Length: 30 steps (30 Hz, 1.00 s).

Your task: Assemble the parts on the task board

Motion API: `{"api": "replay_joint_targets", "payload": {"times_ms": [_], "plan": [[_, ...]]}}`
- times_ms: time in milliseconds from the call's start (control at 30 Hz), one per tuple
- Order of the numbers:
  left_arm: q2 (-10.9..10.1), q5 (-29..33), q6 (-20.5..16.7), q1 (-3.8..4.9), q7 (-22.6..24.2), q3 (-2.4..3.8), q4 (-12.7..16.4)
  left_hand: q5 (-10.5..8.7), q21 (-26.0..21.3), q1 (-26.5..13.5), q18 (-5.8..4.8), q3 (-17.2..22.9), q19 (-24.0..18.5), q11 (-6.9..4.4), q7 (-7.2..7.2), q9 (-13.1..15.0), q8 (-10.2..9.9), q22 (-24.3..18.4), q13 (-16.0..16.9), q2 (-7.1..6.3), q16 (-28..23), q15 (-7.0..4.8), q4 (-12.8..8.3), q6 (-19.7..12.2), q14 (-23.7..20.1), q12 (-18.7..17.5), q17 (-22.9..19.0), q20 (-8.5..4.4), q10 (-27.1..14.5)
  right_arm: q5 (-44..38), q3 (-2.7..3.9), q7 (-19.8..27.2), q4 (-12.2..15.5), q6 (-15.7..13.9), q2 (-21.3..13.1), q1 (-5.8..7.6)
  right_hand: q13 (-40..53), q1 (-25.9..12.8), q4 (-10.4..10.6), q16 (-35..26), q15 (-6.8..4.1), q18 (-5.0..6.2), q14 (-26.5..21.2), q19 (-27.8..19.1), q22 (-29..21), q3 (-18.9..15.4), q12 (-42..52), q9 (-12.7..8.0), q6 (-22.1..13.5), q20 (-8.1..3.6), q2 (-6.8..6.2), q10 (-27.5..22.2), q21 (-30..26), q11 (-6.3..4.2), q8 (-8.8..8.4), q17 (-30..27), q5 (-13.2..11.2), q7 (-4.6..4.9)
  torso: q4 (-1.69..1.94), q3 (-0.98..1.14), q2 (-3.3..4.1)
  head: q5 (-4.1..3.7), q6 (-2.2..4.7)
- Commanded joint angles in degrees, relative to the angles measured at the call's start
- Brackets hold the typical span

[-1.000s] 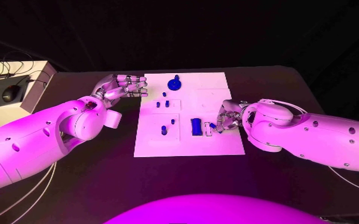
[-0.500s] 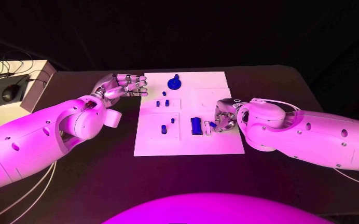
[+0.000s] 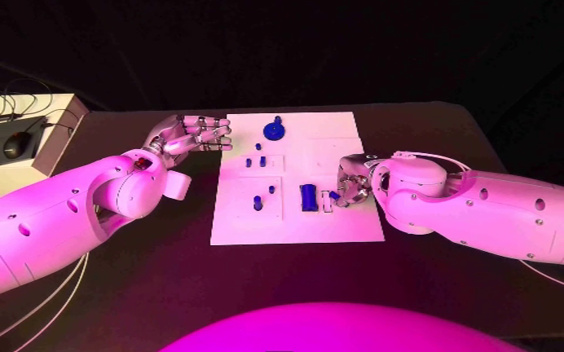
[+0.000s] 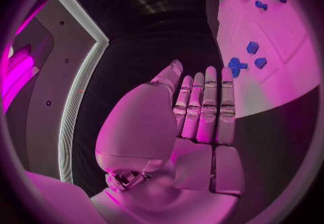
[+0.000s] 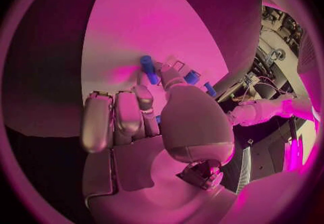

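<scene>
The white task board (image 3: 300, 226) lies mid-table. On it are a round blue part (image 3: 274, 132), several small blue pegs (image 3: 257, 202) and a long blue block (image 3: 308, 198). My right hand (image 3: 353, 182) is curled over the board's right side, just right of the block. Its thumb and a finger pinch a small blue part (image 3: 334, 197), seen as a blue sliver (image 5: 159, 120) under the thumb. The block (image 5: 148, 68) lies just past those fingertips. My left hand (image 3: 194, 134) hovers at the board's far left edge with its fingers (image 4: 206, 108) straight, side by side and empty.
A white box (image 3: 53, 132) with cables and a dark mouse (image 3: 15, 147) stands at the table's left edge. Bare black table (image 3: 141, 287) surrounds the board on the near side.
My right arm has shifted slightly to the left over the board; its hand stays at the small blue part. The left hand has not moved.
</scene>
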Motion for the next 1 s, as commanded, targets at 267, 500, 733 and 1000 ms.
{"api": "replay_joint_targets", "payload": {"times_ms": [267,500,733,1000], "plan": [[0.0,0.3,1.0,-0.03,0.2,0.05,0.2,0.22,-0.1,-0.2,-0.3,0.0,0.1,-0.06,-0.06,0.0,0.0,0.0,-0.1,0.02,0.1,0.04,0.2,-0.2,-0.5,-0.2,0.0,0.29,-0.3,10.4,-1.11,-2.0,0.2,-0.3,-1.7,-0.78,-0.1,-1.4,-10.4,0.0,-0.21,-0.24,0.1,5.0,9.9,12.6,-0.7,-22.8,1.0,-0.31,2.77,0.8,1.0,-0.57,0.67,0.7,0.9,-0.24,-0.02,0.06,0.05,0.03,-0.06],[-0.1,0.3,1.1,-0.03,0.0,0.05,0.2,0.22,-0.1,-0.1,-0.3,0.1,0.1,-0.08,-0.09,0.0,0.0,-0.1,-0.1,0.02,0.1,0.02,0.2,-0.1,-0.5,-0.2,0.1,0.27,-0.2,16.6,-0.89,-2.0,1.5,-3.2,-3.2,1.01,-0.2,-1.1,-11.1,-0.2,-0.23,-0.2,0.0,5.0,9.9,12.8,-1.0,-22.7,1.0,-0.31,2.55,0.7,0.9,-0.56,0.73,0.6,2.3,-0.13,-0.03,0.02,0.02,-0.02,0.01],[0.0,0.3,1.4,-0.03,-0.1,0.05,0.2,0.26,-0.1,0.1,-0.34,0.6,0.1,-0.07,-0.09,0.0,0.0,-0.1,-0.1,0.18,0.1,0.03,0.2,-0.1,-0.6,-0.2,0.0,0.24,-0.3,19.8,-0.77,-2.1,2.9,-4.3,-4.1,2.5,-0.2,-1.4,-11.6,-0.3,-0.23,-0.17,0.1,5.0,9.9,12.8,-1.1,-22.6,1.0,-0.28,2.63,0.7,0.8,-0.58,0.78,0.7,2.3,-0.14,0.02,0.03,0.01,-0.09,0.05],[0.0,0.2,1.5,-0.03,-0.2,0.05,0.2,0.27,-0.1,0.1,-0.35,0.8,0.1,-0.07,-0.08,0.0,0.0,-0.1,-0.1,0.1,0.0,0.03,0.1,0.0,-0.6,-0.2,0.0,0.23,-0.3,22.1,-0.7,-2.1,4.2,-4.6,-4.3,3.11,-0.2,-1.5,-11.7,-0.4,-0.23,-0.16,0.1,5.0,9.9,12.2,-1.0,-22.5,1.0,-0.27,2.68,0.8,0.8,-0.6,0.82,0.8,2.2,-0.21,-0.04,0.02,0.06,-0.11,0.07]]}}
